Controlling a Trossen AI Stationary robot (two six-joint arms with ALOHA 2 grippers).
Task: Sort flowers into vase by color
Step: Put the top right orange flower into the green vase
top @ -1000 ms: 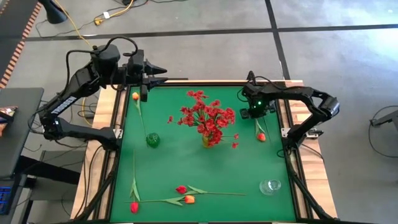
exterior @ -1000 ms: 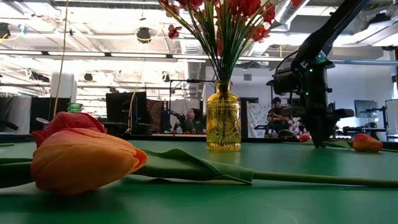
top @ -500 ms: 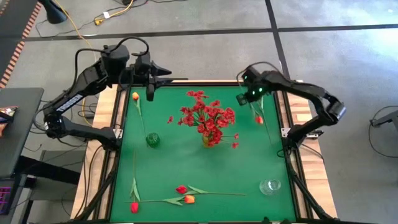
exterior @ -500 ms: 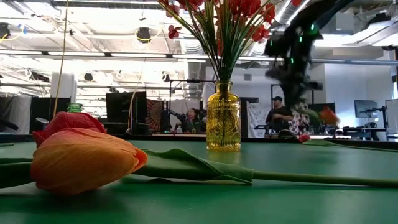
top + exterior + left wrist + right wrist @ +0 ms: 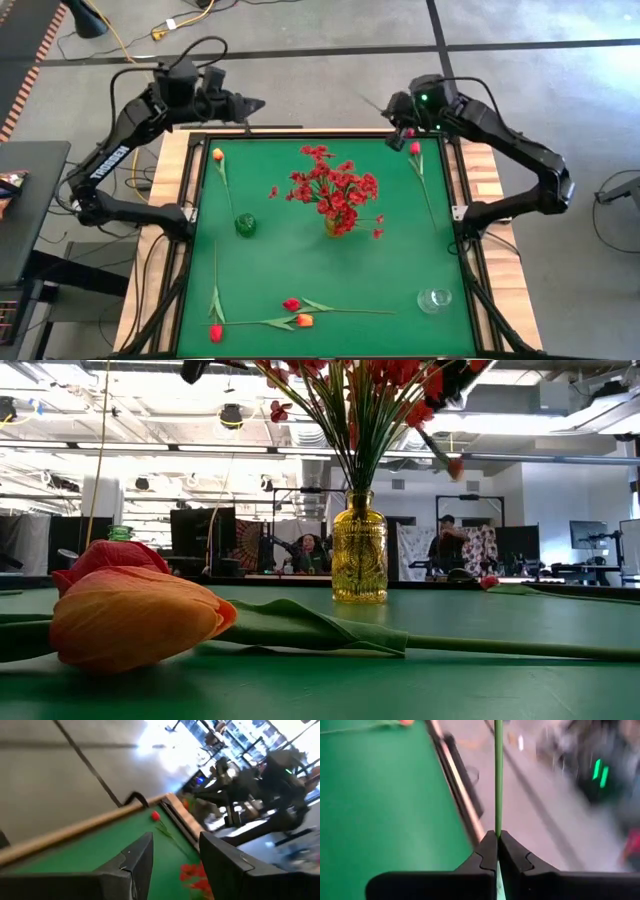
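My right gripper (image 5: 497, 834) is shut on a thin green stem and sits high over the table's far right corner (image 5: 390, 107). That flower's orange-red bud (image 5: 455, 465) hangs in the air. My left gripper (image 5: 175, 862) is open and empty, raised past the far left corner (image 5: 250, 103). A yellow glass vase (image 5: 359, 550) at mid-table holds a bunch of small red blossoms (image 5: 332, 187). A red-pink bud (image 5: 414, 148) lies flat on the table near the far right, and an orange tulip (image 5: 217, 154) lies flat near the far left. More flowers (image 5: 290, 318) lie by the near edge. My right gripper pinches the flower's green stem (image 5: 498, 815) between its two fingers. The fingers point roughly level toward the table's left, and the stem runs on ahead of them (image 5: 366, 97). The flower is lifted clear of the table, its bud end drooping below.
A small green vase (image 5: 245, 225) stands left of centre and a clear glass vase (image 5: 434, 298) stands near the right near corner. An orange tulip (image 5: 135, 620) and a red one (image 5: 110, 555) lie close to the low camera. People sit in the room beyond.
My right gripper has risen from the mat right of the yellow vase and swung toward the far edge, turning to point left. It carries the orange-red flower up clear of the table. My left gripper has drawn back a little past the far edge.
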